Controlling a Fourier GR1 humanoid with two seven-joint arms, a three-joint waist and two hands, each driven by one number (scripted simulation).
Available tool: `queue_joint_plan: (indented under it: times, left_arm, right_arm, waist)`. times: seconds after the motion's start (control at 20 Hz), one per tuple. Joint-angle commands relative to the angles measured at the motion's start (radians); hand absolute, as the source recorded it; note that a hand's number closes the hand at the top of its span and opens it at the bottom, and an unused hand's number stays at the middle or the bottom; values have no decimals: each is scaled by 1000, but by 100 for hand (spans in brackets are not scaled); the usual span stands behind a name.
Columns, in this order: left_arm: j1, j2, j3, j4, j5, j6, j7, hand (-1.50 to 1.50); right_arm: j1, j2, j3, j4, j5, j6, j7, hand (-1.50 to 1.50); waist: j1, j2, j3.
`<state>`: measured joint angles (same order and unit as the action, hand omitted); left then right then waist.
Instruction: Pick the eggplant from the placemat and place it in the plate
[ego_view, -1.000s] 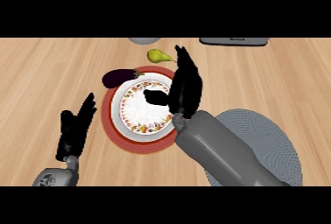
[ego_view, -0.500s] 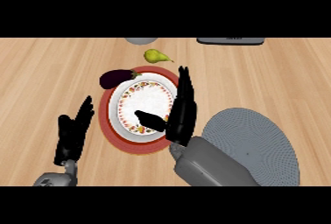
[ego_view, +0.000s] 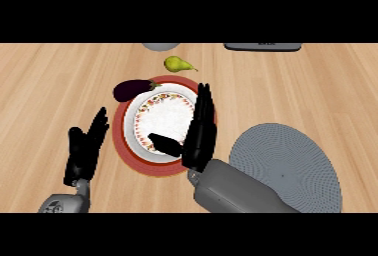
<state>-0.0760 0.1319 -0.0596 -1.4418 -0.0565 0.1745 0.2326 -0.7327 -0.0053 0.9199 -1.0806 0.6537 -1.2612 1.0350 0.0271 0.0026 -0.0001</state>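
right hand (ego_view: 198, 131) over the plate's (ego_view: 140, 116) right rim, fingers straight, thumb out, holding nothing. left hand (ego_view: 85, 148) open, resting left of the red placemat (ego_view: 155, 169). eggplant (ego_view: 133, 89) at the plate's upper-left edge, long axis left-right, stem pointing right.

The right hand (ego_view: 198, 131) lies over the plate (ego_view: 148, 112), hiding the plate's right rim and part of its lower edge; the red placemat (ego_view: 122, 145) shows only as a ring round the plate, the rest covered by it; the eggplant (ego_view: 133, 89) overlaps the placemat's upper-left edge, and whether it touches the plate cannot be told; a pale round thing (ego_view: 160, 46) and a dark flat thing (ego_view: 263, 46) are cut off at the top; the grey mat (ego_view: 295, 160) is partly hidden by the right forearm (ego_view: 236, 192).
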Motion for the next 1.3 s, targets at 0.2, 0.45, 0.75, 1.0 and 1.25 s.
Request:
queue_joint_plan:
  times: [0.2,0.45,0.75,1.0,1.25]
  left_arm:
    - [-5,18,24,8,17,-39,0,0]
    - [-2,20,42,6,12,-34,7,0]
    - [51,20,43,-72,12,-35,37,0]
    - [62,-17,14,-94,-36,5,48,0]
    - [94,-14,27,-90,-17,-31,5,0]
  right_arm:
    - [-52,5,64,129,-15,-145,135,-150]
    - [-24,5,38,126,46,-114,178,-150]
    - [86,5,-26,51,196,-50,221,-150]
    - [140,5,-17,93,199,-98,188,-150]
    - [276,5,-96,-10,360,-45,203,-150]
  waist:
    - [4,0,0]
    - [-11,-3,0]
    - [-25,-8,0]
    - [-18,-3,0]
    - [-25,-5,0]
